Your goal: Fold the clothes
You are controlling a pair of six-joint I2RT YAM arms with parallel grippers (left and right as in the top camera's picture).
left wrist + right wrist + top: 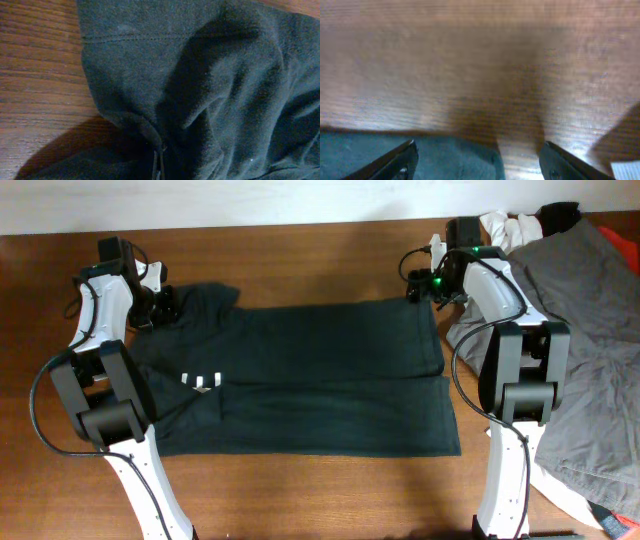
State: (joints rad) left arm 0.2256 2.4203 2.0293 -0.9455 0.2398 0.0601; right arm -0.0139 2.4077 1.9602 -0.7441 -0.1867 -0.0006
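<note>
garment (300, 375) spread flat mid-table | right gripper (479, 150) open, astride far-right corner: lower, pinch hem fully | left gripper (163, 305) at bunched far-left corner, cloth hides jaws, cannot tell | lift both evenly

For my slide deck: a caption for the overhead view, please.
Left gripper and right gripper at the far corners of a dark garment spread on a table.

Overhead view is reading evenly lit, shadows soft. Left wrist view is running dim, the dark garment (210, 65) casting a heavy shadow on the table (35, 65). Right wrist view is blurring throughout, wood grain smearing.
</note>
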